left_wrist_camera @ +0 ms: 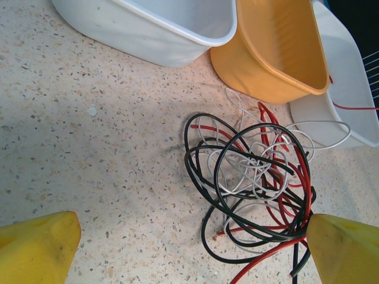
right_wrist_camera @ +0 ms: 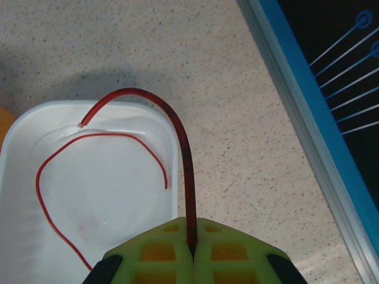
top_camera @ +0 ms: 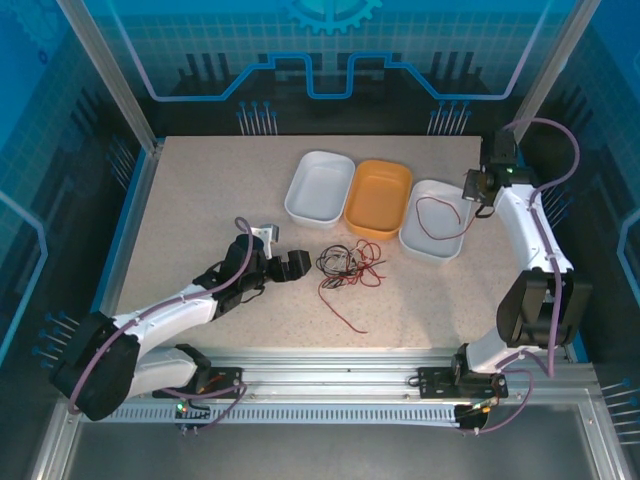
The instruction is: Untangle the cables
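Cables [top_camera: 345, 263]: red/blk/wht tangle on tabletop [top_camera: 200, 200], just in front of orange bin [top_camera: 380, 195]. L jaws wide apart at the tangle, gripping nothing. R jaws closed on one red cable [right_wrist_camera: 185, 160], above white bin [right_wrist_camera: 23, 195] immed. right of orange bin. That cable's other end lies inside it.

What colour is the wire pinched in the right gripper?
Red wire in the right gripper; clearest in right wrist view.
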Motion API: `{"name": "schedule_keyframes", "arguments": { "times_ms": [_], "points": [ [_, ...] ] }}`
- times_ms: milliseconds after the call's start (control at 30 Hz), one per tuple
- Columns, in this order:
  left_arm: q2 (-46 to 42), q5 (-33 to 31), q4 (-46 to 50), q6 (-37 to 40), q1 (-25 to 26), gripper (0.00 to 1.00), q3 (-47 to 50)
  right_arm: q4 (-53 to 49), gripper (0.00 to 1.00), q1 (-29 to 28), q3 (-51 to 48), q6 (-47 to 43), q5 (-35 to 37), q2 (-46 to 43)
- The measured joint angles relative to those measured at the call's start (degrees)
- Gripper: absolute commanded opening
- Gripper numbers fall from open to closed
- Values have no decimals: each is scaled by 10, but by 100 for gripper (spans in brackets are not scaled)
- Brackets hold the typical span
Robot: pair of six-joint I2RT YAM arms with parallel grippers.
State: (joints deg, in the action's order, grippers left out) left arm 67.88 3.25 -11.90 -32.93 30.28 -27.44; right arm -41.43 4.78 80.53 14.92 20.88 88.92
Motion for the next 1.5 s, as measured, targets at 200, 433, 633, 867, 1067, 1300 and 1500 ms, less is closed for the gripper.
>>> {"name": "schedule_keyframes", "arguments": {
  "times_ms": [200,433,633,867,1067,1300,1500],
  "points": [
    [0,0,0,0,0,99,0,18,0,-14,-19,0,-43,22],
    [-19,0,9,0,0,99,0,46,0,-30,-18,-8,-82,99],
    [-26,0,11,0,0,99,2,51,13,-30,-7,-10,-92,172],
    [-29,0,15,0,0,99,2,50,40,-30,-2,-14,-96,196],
    [-30,0,18,0,0,99,2,49,43,-31,-11,-10,-95,138],
    [-21,2,17,0,0,99,2,52,45,-84,-86,15,-95,-28],
    [26,29,15,0,0,95,-9,88,47,-209,-212,79,-110,-143]
  ]
}}
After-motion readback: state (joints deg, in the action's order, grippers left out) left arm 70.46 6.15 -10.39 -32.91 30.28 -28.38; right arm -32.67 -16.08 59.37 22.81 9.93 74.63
